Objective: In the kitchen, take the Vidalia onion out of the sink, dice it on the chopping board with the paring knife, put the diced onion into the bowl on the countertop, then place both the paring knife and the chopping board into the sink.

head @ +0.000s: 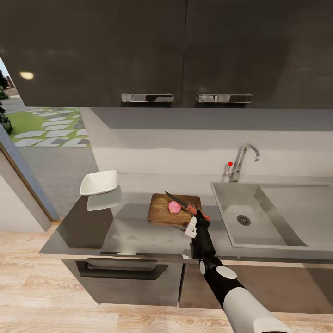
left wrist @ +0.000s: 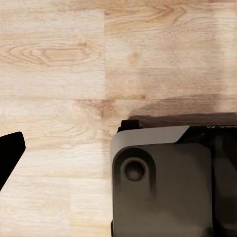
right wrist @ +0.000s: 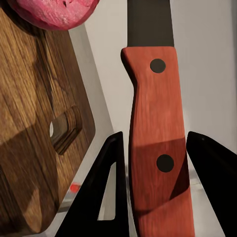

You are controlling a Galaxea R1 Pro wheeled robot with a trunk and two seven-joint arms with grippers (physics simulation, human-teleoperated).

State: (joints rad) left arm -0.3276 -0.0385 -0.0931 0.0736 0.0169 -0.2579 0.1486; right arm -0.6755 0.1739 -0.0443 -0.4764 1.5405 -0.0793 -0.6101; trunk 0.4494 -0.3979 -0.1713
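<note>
The right pincer point(head: 198, 221) is clenched on the red handle of the paring knife point(head: 185, 205), its two dark fingers point(right wrist: 111, 187) pressed against either side of the handle in the right wrist view. The knife's dark blade slants up and away from the pincer over the chopping board point(head: 173, 209), its tip reaching past the board's far edge. The Vidalia onion point(head: 174, 207) — pinkish and rounded — sits on the board near its middle, just beside the blade and a little beyond the pincer; whether blade and onion touch I cannot tell. In the right wrist view the onion point(right wrist: 52, 12) lies ahead of the fingers on the board point(right wrist: 34, 123), whose slot-shaped handle hole is near the end closest to the pincer. The board rests flat on the grey bench point(head: 92, 226), between the white bowl point(head: 98, 182) at the far left corner and the sink point(head: 277, 231) to the right. The bowl stands well apart from the board; the sink's basin with its round drain lies just beside the arm, with the chrome faucet point(head: 243, 162) behind it. The left wrist view looks at the wooden floor point(left wrist: 54, 74) and a dark grey part of the robot's base point(left wrist: 168, 182) — one black fingertip of the left pincer point(left wrist: 9, 153) shows at the edge, and I cannot tell how it stands.
</note>
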